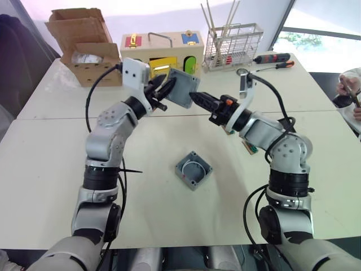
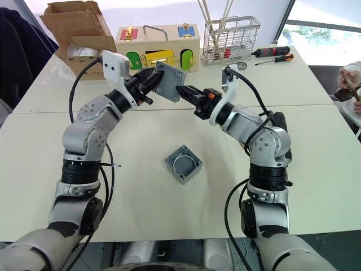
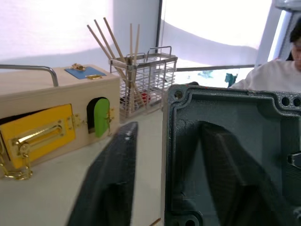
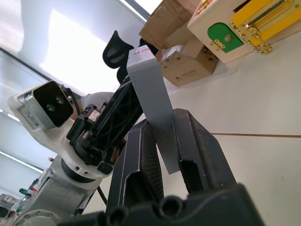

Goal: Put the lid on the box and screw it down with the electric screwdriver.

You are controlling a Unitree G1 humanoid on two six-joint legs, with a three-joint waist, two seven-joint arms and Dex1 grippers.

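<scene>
Lid (image 1: pixel 183 88), edge-on, aloft, clamped by right gripper, left gripper (image 1: pixel 163 91) letting go; box (image 1: pixel 193 170) open-topped below, mid-table (image 1: pixel 45 164).

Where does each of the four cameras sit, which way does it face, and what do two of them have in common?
Left eye: on the head, looking down over both arms at the lid held above the table.
Right eye: beside it, same scene, with the box lying open.
Left wrist: along the left end effector, which is releasing the lid; wooden box behind.
Right wrist: along the right end effector, closed on the lid's edge, facing the left arm.
Shared: both wrist views show the lid and wooden box.
</scene>
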